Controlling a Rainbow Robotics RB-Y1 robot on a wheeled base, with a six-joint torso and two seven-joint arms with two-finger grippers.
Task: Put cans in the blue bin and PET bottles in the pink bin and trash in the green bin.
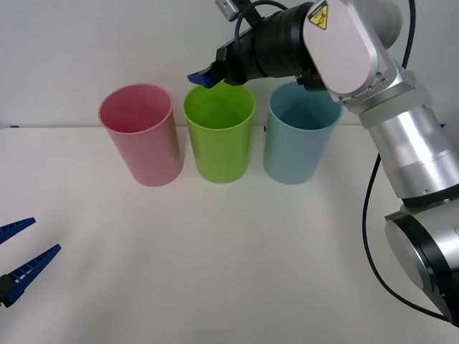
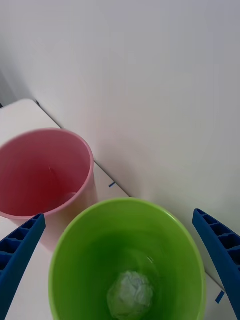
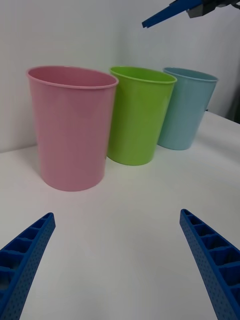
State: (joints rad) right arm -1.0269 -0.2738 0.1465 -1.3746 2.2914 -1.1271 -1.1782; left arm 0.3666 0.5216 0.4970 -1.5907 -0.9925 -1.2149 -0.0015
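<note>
Three tall bins stand in a row at the back of the table: the pink bin [image 1: 140,136], the green bin [image 1: 219,136] and the blue bin [image 1: 300,136]. My right gripper [image 1: 208,77] hovers open just above the green bin's [image 2: 125,250] mouth, holding nothing. The trash [image 2: 131,295], a crumpled clear-white wad, lies on the bottom of the green bin. Beside it, the pink bin [image 2: 45,175] has something pale and see-through at its bottom. My left gripper [image 1: 44,235] stays open well above the table's front left, facing the bins. Cans are out of view.
The white table [image 1: 215,265] stretches bare between the bins and the front edge. A pale wall rises right behind the bins. In the left wrist view, one right finger [image 3: 165,15] shows above the green bin [image 3: 137,120].
</note>
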